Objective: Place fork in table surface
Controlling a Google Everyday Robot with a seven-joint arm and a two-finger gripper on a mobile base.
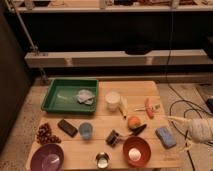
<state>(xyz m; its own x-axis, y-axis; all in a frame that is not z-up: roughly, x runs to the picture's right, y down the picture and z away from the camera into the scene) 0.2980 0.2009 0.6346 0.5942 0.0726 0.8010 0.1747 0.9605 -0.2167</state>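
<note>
The fork (155, 106) is a thin pale sliver with a whitish-green end. It lies on the table surface (100, 119) at the back right, touching or crossing the orange-red stick (148, 108). My gripper (178, 133) hangs at the table's right edge, nearer the front than the fork and just right of a blue sponge (165, 136). Its two pale fingers are spread apart and open, with nothing between them. The padded white arm (202, 130) comes in from the right.
A green tray (60, 95) holding a crumpled cloth (85, 96) sits back left. Spread over the planks are a white cup (113, 100), an orange (133, 122), a black-handled utensil (138, 131), a red bowl (136, 151), a purple bowl (47, 159) and a blue cup (85, 130). Cables lie on the floor to the right.
</note>
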